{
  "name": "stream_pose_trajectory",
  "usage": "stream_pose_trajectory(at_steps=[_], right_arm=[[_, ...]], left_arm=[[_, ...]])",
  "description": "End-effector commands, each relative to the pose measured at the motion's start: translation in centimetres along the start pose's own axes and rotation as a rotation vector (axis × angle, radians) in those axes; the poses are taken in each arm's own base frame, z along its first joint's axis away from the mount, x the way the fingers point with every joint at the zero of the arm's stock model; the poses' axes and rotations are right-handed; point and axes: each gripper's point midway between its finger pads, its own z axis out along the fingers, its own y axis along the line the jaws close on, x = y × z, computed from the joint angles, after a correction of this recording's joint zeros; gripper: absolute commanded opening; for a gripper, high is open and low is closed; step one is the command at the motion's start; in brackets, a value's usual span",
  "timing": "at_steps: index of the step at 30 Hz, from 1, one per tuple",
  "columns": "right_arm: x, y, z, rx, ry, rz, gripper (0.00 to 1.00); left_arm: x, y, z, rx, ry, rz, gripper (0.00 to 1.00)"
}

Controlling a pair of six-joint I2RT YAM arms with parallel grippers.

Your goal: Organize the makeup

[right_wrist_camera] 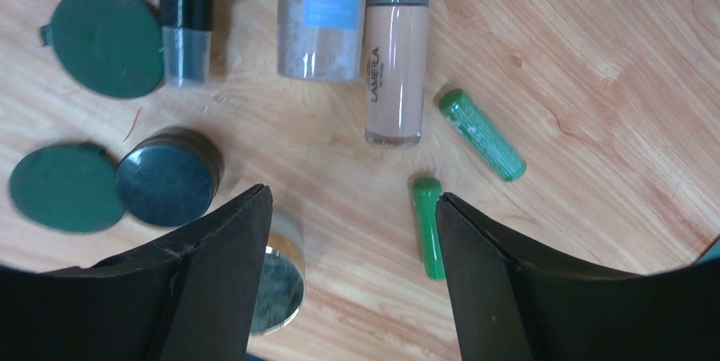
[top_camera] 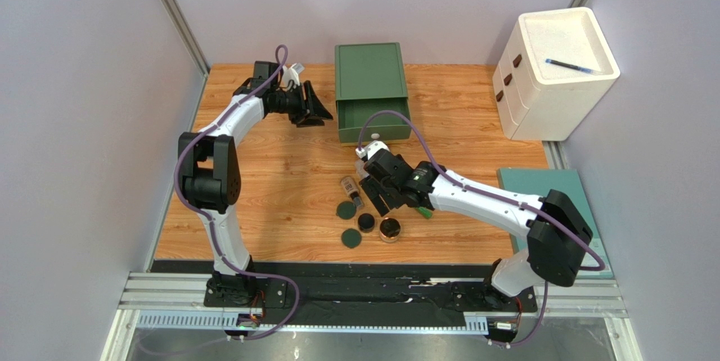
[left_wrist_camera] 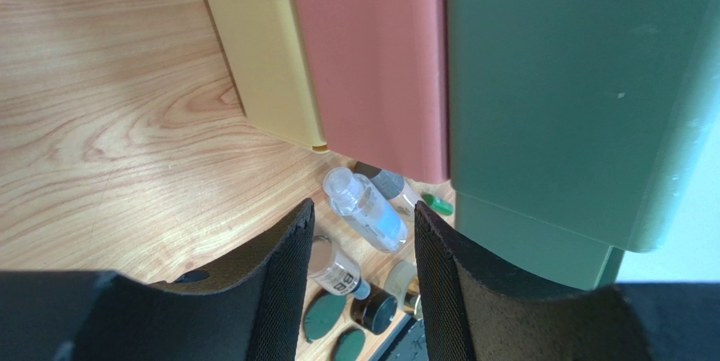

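Note:
The makeup lies loose on the wooden table in front of the drawer box point(top_camera: 372, 91). Under my right gripper point(right_wrist_camera: 353, 201), which is open over bare wood, a green tube point(right_wrist_camera: 429, 228) lies against the inside of its right finger. A gold-rimmed compact point(right_wrist_camera: 279, 281) sits beside its left finger. Farther off are a second green tube point(right_wrist_camera: 482, 135), a beige tube point(right_wrist_camera: 394, 74), a clear bottle point(right_wrist_camera: 323, 24), a black jar point(right_wrist_camera: 167, 177) and two dark green discs point(right_wrist_camera: 106, 40) point(right_wrist_camera: 61, 188). My left gripper point(left_wrist_camera: 362, 234) is open and empty, held high beside the box's left side.
In the left wrist view the drawer box shows yellow point(left_wrist_camera: 262, 49), red point(left_wrist_camera: 372, 57) and green point(left_wrist_camera: 575, 83) layers. A white cabinet point(top_camera: 553, 74) with a blue pen point(top_camera: 573, 66) on top stands at the back right. A teal board point(top_camera: 549, 180) lies at the right edge.

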Motion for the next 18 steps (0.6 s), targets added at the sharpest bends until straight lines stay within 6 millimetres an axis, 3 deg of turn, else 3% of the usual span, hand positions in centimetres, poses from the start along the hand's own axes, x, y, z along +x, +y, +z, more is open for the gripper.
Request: stream_pose_trajectory(at_steps=[1, 5, 13, 18], right_arm=[[-2.1, 0.0, 2.2, 0.047, -0.097, -0.013, 0.73], [-2.8, 0.8, 2.8, 0.018, -0.108, -0.019, 0.71], [-6.7, 3.7, 0.3, -0.156, -0.166, 0.003, 0.65], [-8.5, 5.8, 1.1, -0.234, -0.166, -0.029, 0.64]], left_arm=[[0.4, -0.6, -1.0, 0.001, -0.007, 0.046, 0.53], [0.8, -0.5, -1.1, -0.003, 0.002, 0.047, 0.53], [1.2, 0.1, -1.3, -0.035, 0.004, 0.058, 0.54], [1.8, 0.7, -1.2, -0.049, 0.017, 0.054, 0.54]])
